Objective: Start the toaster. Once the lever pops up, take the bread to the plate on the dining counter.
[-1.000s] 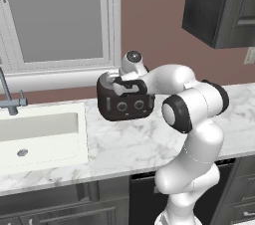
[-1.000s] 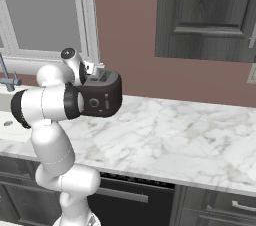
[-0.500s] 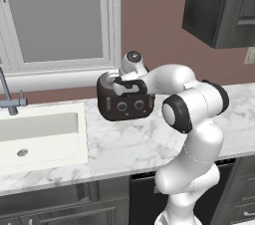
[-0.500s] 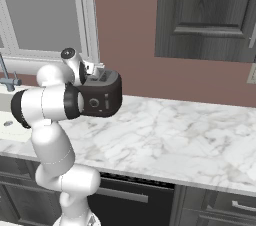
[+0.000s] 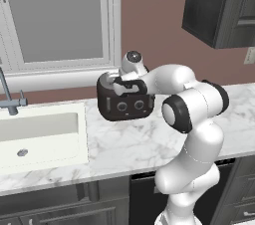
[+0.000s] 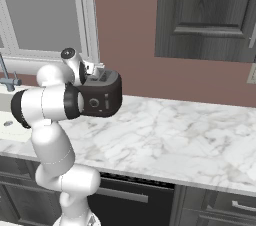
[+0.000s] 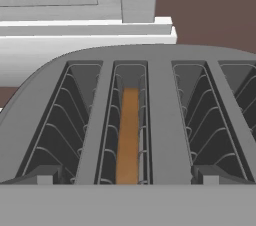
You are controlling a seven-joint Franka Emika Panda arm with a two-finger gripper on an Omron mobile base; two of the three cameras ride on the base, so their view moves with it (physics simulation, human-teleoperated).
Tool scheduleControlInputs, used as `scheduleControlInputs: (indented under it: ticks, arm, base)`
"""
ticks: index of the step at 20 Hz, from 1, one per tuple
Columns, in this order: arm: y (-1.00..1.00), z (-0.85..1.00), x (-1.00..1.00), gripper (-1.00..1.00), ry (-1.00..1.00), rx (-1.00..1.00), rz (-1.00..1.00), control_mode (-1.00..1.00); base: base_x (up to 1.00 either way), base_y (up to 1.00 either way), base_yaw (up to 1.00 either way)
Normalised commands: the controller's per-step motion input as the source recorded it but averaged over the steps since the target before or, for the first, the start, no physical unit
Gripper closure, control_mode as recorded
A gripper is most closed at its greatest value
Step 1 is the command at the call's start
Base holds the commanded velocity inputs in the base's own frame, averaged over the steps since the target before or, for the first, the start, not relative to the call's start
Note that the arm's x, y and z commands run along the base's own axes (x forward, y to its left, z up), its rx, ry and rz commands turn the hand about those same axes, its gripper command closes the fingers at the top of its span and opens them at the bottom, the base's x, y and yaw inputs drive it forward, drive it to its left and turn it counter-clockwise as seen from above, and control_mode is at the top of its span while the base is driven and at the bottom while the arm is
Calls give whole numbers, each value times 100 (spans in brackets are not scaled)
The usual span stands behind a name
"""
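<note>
1. Nothing has moved since a moment ago. The arm (image 5: 191, 109) is bent over the same spot as before, and the hand still hangs right above the toaster (image 5: 125, 104).

2. The toaster sits on the worktop (image 5: 124, 144) by the wall, just under the hand. The sink (image 5: 35, 134) is off to one side of it.

3. The bread (image 7: 128, 135) is straight below the hand, down deep in the second slot. Its brown top edge sits well under the rim, so it is still pushed down inside.

4. I can tell that the fingers are wide apart, because their tips show against the toaster top. They do not seem to hold anything, since the bread is still in its slot.

5. Because all is still, I think the robot is waiting for the toasting to end. The bread looks too low to pinch right now.

6. Once the bread pops up, the fingers should come down on both sides of the slice. They need to stay clear of the thin wires in the slot.
</note>
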Motion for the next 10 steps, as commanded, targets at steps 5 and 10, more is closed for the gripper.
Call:
scheduleControlInputs:
  ticks: [5, 10]
  arm:
    - [0, 0, 0, -100, 0, 0, 0, -100]
    - [0, 0, 0, -100, 0, 0, 0, -100]
  base:
    - [0, 0, 0]
    - [0, 0, 0]
